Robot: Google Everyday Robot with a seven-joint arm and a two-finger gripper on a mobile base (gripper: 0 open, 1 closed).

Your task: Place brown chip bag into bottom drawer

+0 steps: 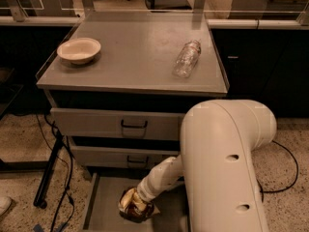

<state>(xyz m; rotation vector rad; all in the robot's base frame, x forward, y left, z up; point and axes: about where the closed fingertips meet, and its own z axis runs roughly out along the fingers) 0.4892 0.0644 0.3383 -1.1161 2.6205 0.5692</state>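
The bottom drawer is pulled open below the cabinet, showing its flat grey floor. The brown chip bag, dark brown and pale yellow, sits low inside the drawer near its middle. My gripper is at the end of the white arm, reaching down into the drawer, and is right on the bag. The bag hides the gripper's tips.
Two upper drawers with black handles are closed. A cream bowl and a clear plastic bottle lie on the cabinet top. My large white arm housing fills the lower right. Black cables and a stand leg are at left.
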